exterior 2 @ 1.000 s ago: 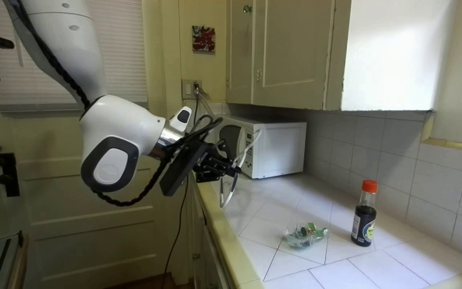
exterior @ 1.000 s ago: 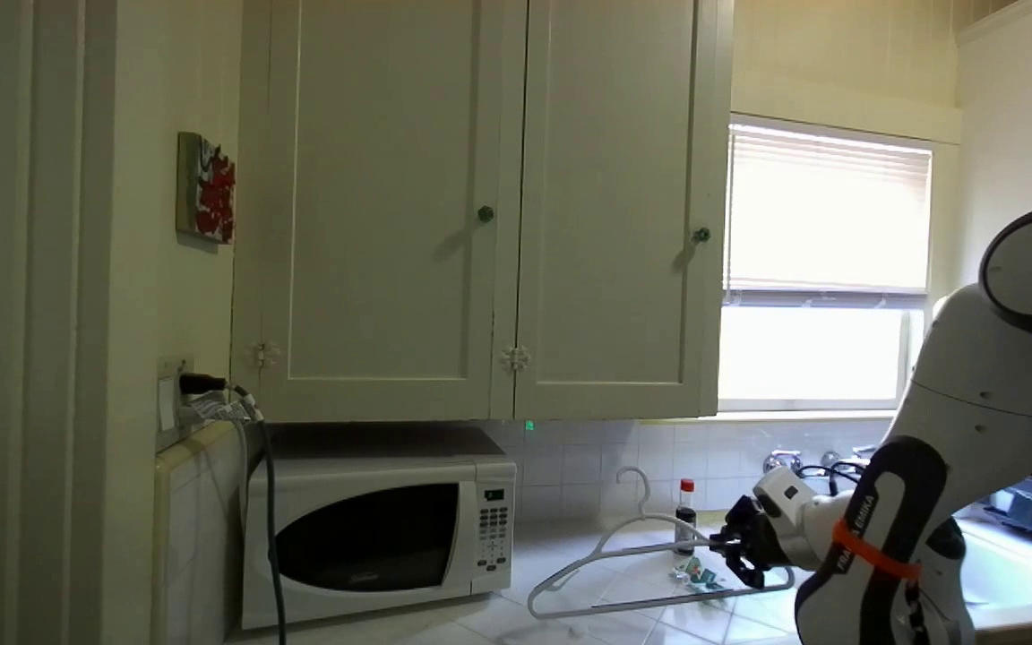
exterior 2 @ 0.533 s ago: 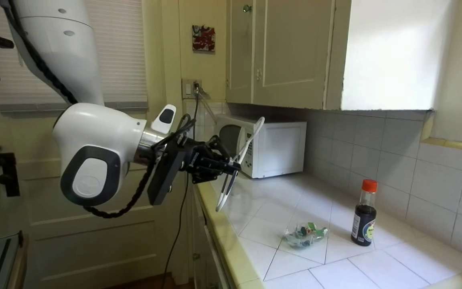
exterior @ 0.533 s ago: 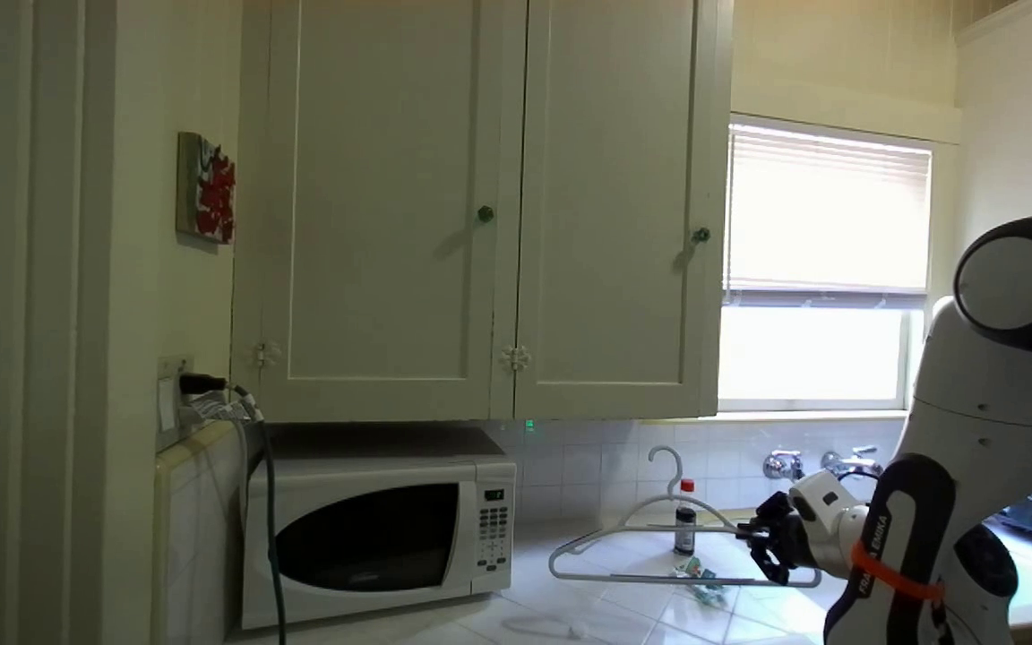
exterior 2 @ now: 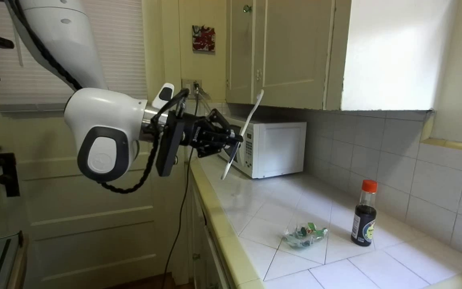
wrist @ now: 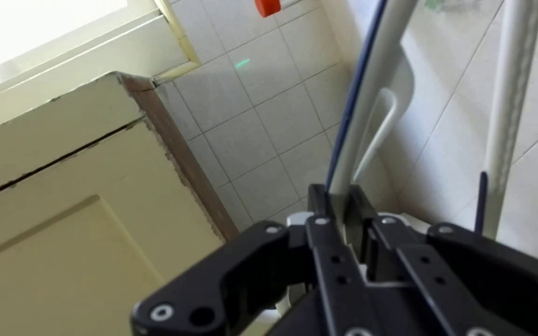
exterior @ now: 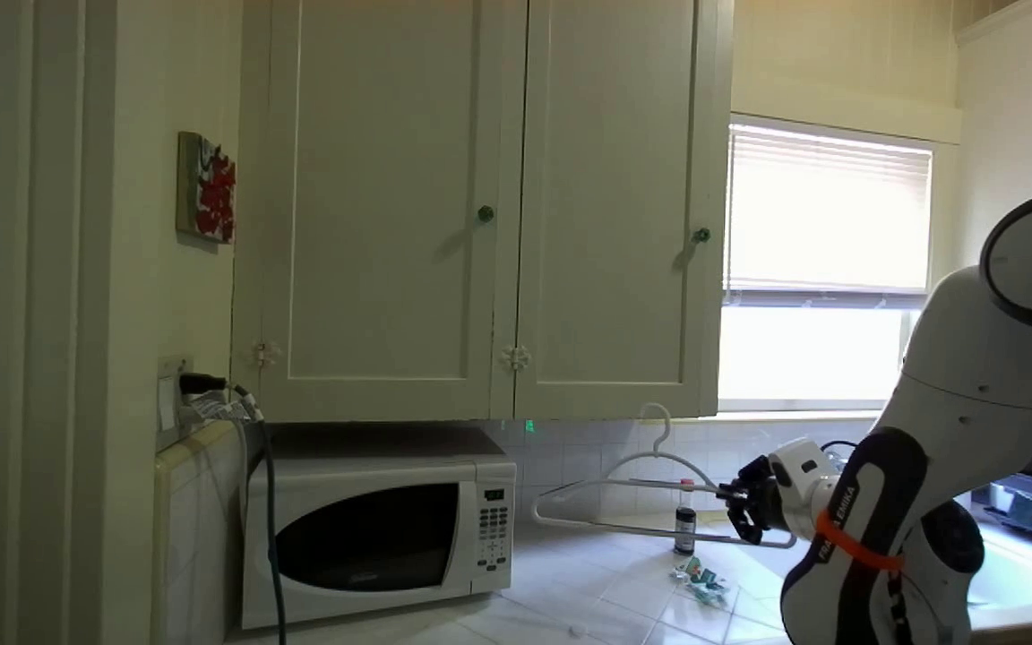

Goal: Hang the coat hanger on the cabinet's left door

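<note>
Upward and slightly left, the hanger (exterior: 659, 485) and gripper (exterior: 724, 492) have moved since half a second ago. From the left, in an exterior view: the left door (exterior: 382, 197) is closed, nothing on its knob (exterior: 485, 214); lower and rightward, the hanger is held tilted in mid-air, hook (exterior: 666, 425) up; then the gripper, nearly closed, pinching one bar (wrist: 364, 107). Grasping looks done; carrying left and hooking likely remain.
</note>
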Tool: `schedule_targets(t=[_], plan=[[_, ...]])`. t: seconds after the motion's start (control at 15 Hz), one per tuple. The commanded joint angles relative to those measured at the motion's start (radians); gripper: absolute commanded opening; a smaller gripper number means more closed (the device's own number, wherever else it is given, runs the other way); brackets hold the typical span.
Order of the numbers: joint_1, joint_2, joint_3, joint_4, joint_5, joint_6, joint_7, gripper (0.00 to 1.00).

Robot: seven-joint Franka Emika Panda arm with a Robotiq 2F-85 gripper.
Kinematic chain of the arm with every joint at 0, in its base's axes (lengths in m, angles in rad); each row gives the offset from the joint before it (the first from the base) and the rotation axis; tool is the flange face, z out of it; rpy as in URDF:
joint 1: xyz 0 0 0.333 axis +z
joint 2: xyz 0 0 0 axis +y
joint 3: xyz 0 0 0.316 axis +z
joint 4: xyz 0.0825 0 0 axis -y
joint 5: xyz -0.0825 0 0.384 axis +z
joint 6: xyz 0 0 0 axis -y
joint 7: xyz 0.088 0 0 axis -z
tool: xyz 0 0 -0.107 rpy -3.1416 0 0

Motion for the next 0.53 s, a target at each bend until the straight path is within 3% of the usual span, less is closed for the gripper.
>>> schedule_targets(t=[0.0,0.07,0.13,0.4,0.47], plan=[[0.104,-0.122,0.031,-0.028,0.195,-0.080,-0.068,0.03],[0.066,-0.042,0.004,0.001,0.094,-0.016,-0.020,0.03],[0.080,-0.056,0.012,0.002,0.110,-0.023,-0.027,0.14],[0.077,-0.046,0.001,0.001,0.106,-0.023,-0.026,0.14],[0.071,-0.028,-0.006,0.017,0.100,-0.021,-0.031,0.03]])
